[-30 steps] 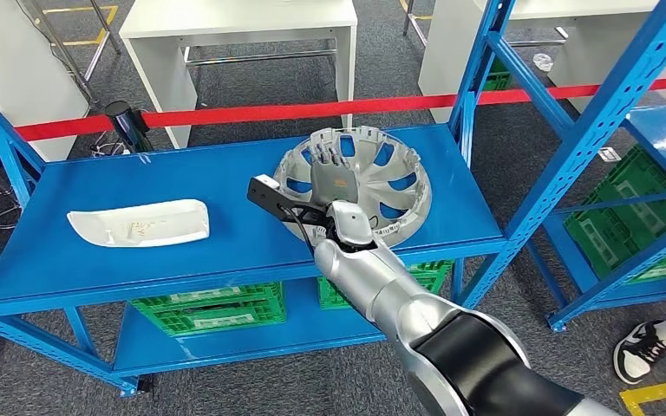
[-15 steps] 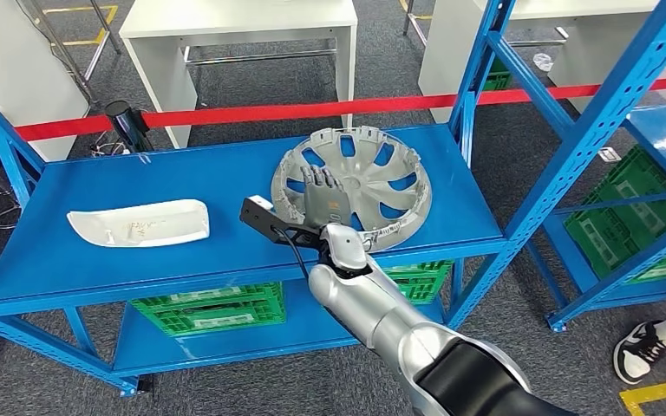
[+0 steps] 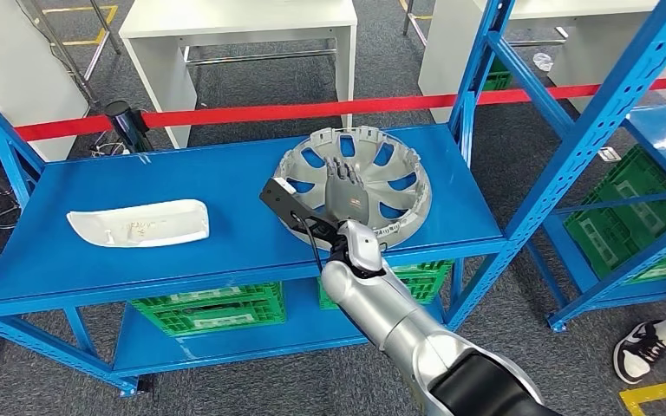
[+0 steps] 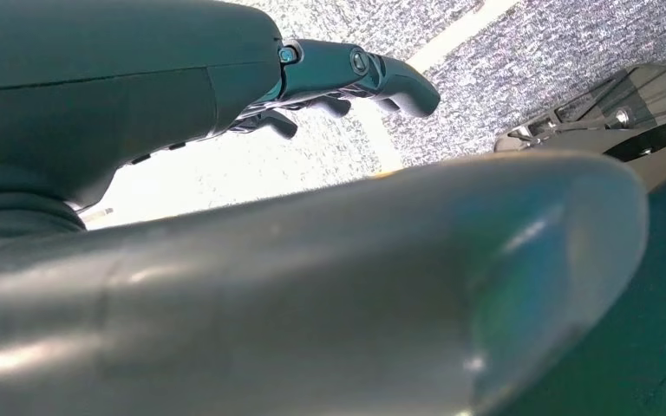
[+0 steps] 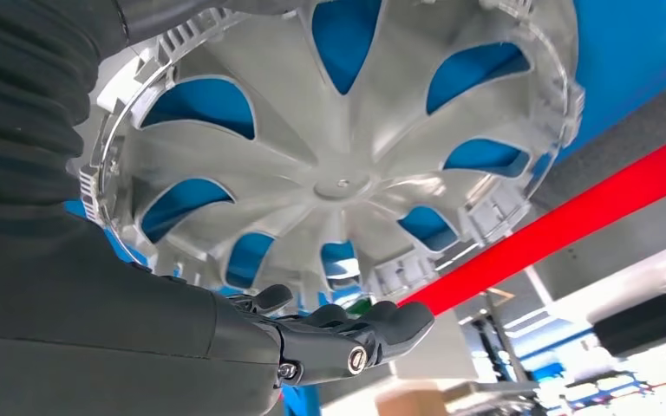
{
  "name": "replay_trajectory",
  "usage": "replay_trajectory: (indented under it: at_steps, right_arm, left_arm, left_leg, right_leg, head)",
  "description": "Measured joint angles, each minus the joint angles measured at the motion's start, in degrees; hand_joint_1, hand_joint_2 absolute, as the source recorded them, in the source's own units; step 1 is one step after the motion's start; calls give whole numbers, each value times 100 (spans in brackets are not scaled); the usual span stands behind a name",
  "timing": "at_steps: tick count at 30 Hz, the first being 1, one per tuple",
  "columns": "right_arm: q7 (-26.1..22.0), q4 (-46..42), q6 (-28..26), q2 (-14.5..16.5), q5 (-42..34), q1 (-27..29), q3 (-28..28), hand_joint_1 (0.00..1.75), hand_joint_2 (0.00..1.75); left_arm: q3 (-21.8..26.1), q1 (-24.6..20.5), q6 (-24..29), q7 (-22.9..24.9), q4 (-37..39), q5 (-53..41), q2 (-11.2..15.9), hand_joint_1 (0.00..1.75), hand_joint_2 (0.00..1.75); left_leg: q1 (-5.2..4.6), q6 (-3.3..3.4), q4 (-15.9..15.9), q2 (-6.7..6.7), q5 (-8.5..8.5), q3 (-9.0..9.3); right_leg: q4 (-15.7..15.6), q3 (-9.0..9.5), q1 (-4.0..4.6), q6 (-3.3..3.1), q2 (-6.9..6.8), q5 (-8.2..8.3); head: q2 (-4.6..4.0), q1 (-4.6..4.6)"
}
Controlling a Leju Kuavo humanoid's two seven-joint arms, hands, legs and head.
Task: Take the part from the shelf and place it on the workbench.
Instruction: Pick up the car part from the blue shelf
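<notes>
A silver wheel cover [image 3: 375,178] lies on the blue shelf [image 3: 225,173], towards its right end, hollow side up. My right hand [image 3: 345,186] hovers flat over its centre, fingers stretched out and apart, holding nothing. The right wrist view looks along the dark fingers [image 5: 347,334] at the wheel cover [image 5: 338,182], its spokes and clips close in front. A white curved part [image 3: 139,223] lies at the shelf's left end. My left hand [image 4: 347,74] hangs over grey carpet with nothing in it.
A red barrier tape [image 3: 312,111] runs behind the shelf, with white tables [image 3: 243,26] beyond it. Green crates [image 3: 208,308] stand on the lower shelf. Another blue rack [image 3: 624,87] rises to the right. A person's shoe [image 3: 637,351] shows at the lower right.
My right hand drew back toward the wheel cover's near-left rim, then moved forward and right to its centre. The wheel cover and the white part have stayed put.
</notes>
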Motion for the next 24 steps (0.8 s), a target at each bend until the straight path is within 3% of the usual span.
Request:
replay_trajectory:
  at_steps: [12, 24]
  right_arm:
    - [-111, -236, -49, -33, -319, 441, -533, 0, 175]
    - [-582, -37, -147, -43, -624, 831, -973, 0, 175]
  left_arm:
    - [38, 0, 0, 4, -1, -33, 5, 0, 0]
    - [38, -1, 0, 16, -5, -82, 28, 0, 0]
  left_leg:
    - [0, -1, 0, -1, -2, 0]
    - [0, -2, 0, 0, -3, 1]
  right_leg:
    - [0, 0, 0, -1, -1, -3]
    - [0, 1, 0, -1, 0, -4]
  head:
    - [0, 0]
    - [0, 0]
